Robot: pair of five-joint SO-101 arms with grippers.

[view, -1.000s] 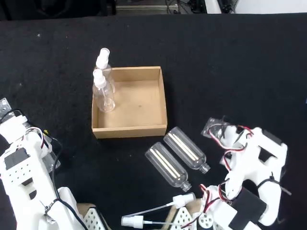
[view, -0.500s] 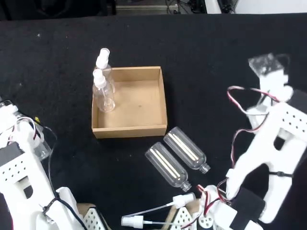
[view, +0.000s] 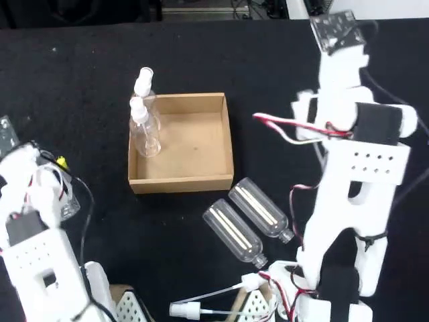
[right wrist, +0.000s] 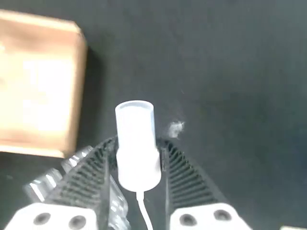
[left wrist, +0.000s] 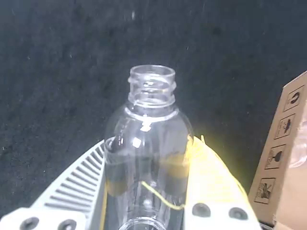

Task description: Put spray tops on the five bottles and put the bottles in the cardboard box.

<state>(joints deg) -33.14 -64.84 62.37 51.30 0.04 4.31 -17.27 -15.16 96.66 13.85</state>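
Black cloth covered the worktop point(view: 80, 67), and the cardboard box point(view: 181, 182) sat open near its middle. The left gripper point(left wrist: 149, 143) was closed on a clear bottle point(left wrist: 151, 110), one finger on each side of its body. The bottle's threaded neck was bare and pointed away from the wrist, and the box stood off to its right.

The right gripper point(right wrist: 137, 143) pinched a white spray top point(right wrist: 135, 120) between its ribbed fingers point(right wrist: 184, 177). The top's thin tube ran back toward the wrist, over bare cloth to the right of the box.

One capped bottle point(view: 145, 134) stood upright inside the box against its left wall. A second capped bottle point(view: 143, 84) stood at the far-left corner; whether inside or just outside could not be told.

An uncapped bottle point(view: 232, 233) and another open bottle point(view: 261, 211) lay side by side just near-right of the box. Nearer still lay a loose spray top point(view: 258, 280) and a further loose top point(view: 186, 310), each with its tube.
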